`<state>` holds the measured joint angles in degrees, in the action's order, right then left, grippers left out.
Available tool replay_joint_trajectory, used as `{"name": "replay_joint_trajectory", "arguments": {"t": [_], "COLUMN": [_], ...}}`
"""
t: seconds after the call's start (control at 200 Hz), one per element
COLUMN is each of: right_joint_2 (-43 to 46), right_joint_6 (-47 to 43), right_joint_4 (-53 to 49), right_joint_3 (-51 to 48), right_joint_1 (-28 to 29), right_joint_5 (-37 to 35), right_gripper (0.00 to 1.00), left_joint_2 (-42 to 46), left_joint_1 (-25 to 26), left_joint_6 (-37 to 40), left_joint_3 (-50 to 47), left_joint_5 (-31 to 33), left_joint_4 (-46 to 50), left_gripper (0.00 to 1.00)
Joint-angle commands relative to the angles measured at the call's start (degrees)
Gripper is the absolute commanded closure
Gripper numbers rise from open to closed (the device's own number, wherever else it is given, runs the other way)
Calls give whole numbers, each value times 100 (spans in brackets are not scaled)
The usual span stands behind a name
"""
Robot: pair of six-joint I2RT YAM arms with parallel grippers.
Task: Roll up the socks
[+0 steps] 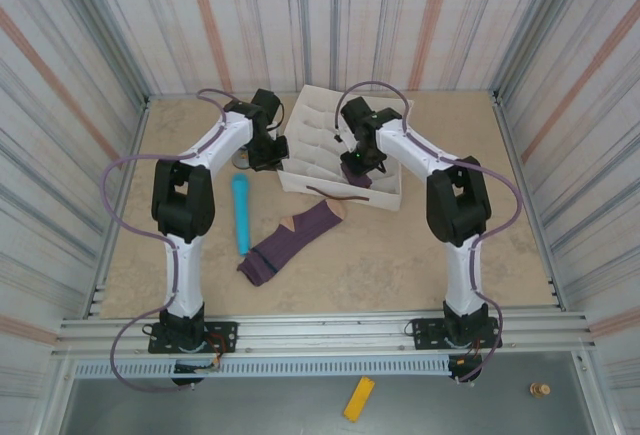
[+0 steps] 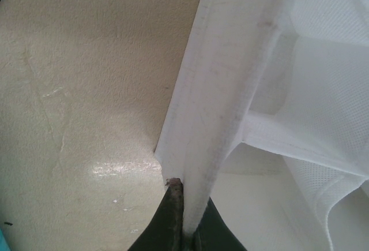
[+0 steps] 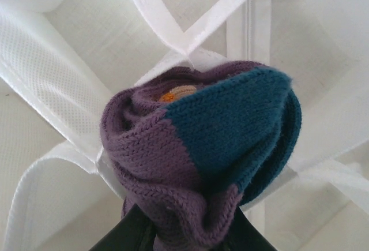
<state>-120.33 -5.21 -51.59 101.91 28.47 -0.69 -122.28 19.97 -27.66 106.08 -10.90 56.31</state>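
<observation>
- Progress: one sock (image 3: 202, 147) is rolled, right jaws clamped on it, over a box (image 1: 318, 115) cell.
- Left jaws pinch shut on box wall (steadying, I guess).
- Other sock (image 1: 290, 240) lies flat on table (image 1: 400, 255), unrolled.

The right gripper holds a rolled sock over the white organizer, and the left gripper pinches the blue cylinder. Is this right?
No. The left gripper pinches the white organizer's wall, as the left wrist view shows; the blue cylinder lies free on the table. The rest is right.
</observation>
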Motion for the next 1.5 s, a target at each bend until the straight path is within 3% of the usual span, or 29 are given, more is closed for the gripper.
{"name": "replay_joint_trajectory", "arguments": {"t": [0.0, 0.185, 0.586, 0.706, 0.922, 1.072, 1.172, 1.498], "right_joint_2": [-648, -1195, -1901, -1858, -1607, -1752, -2015, -2533], "right_joint_6": [-149, 44, 1162, 971, 121, -169, -58, 1087], "right_joint_4": [-874, -1112, -1554, -1545, -1724, -2224, -2423, -2210], "right_joint_3": [238, 514, 1054, 1068, 1104, 1401, 1674, 1697], "right_joint_1": [115, 34, -91, -42, -33, -78, -147, -118], "right_joint_5": [-121, -464, -1982, -1655, 580, 1099, 963, -1506], "right_gripper": [100, 100, 100, 100, 100, 98, 98, 100], "left_joint_2": [-323, -348, -391, -401, -418, -405, -402, -413], "left_joint_1": [-68, -63, -51, -37, 6, 16, 22, 38], "left_joint_6": [-99, -66, -73, -65, -73, -77, -73, -108], "left_joint_3": [62, 96, 197, 229, 299, 329, 334, 356], "left_joint_5": [167, 191, 194, 154, 108, 88, 83, 96], "left_joint_4": [178, 200, 243, 240, 242, 250, 248, 244], "left_gripper": [100, 100, 100, 100, 100, 100, 100, 100]}}
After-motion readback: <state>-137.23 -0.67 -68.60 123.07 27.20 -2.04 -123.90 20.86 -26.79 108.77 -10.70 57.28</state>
